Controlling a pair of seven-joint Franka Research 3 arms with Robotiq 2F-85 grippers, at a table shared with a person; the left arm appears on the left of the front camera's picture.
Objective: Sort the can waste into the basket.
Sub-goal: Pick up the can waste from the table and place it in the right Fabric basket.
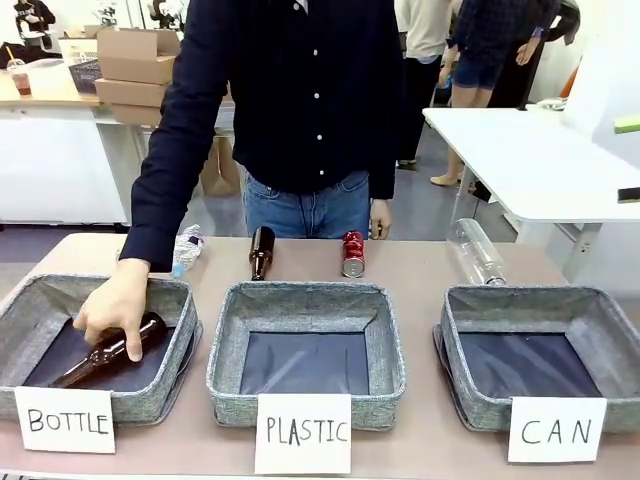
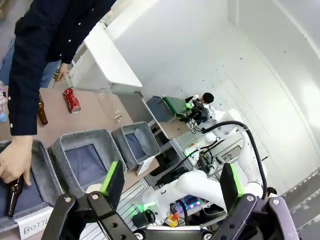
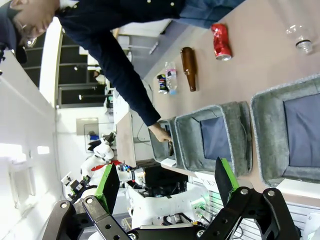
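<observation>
While the person's hand (image 1: 118,305) rests on a brown glass bottle (image 1: 110,352) inside the grey fabric basket carded "BOTTLE" (image 1: 30,300), both grippers are raised well off the table. The left gripper (image 2: 172,176) has its green-padded jaws spread wide with nothing between them. The right gripper (image 3: 166,177) is likewise released and empty. The small red metal can (image 1: 353,254) with silver ends lies on the table's far side, behind the middle basket marked "PLASTIC" (image 1: 305,296). The crushed silvery can (image 3: 161,84) with dark print lies just beside a crumpled clear plastic bottle (image 3: 171,78). The square grey fabric basket with the white "CAN" card (image 1: 540,302) sits at the robot's right end of the row, well apart from both cans.
</observation>
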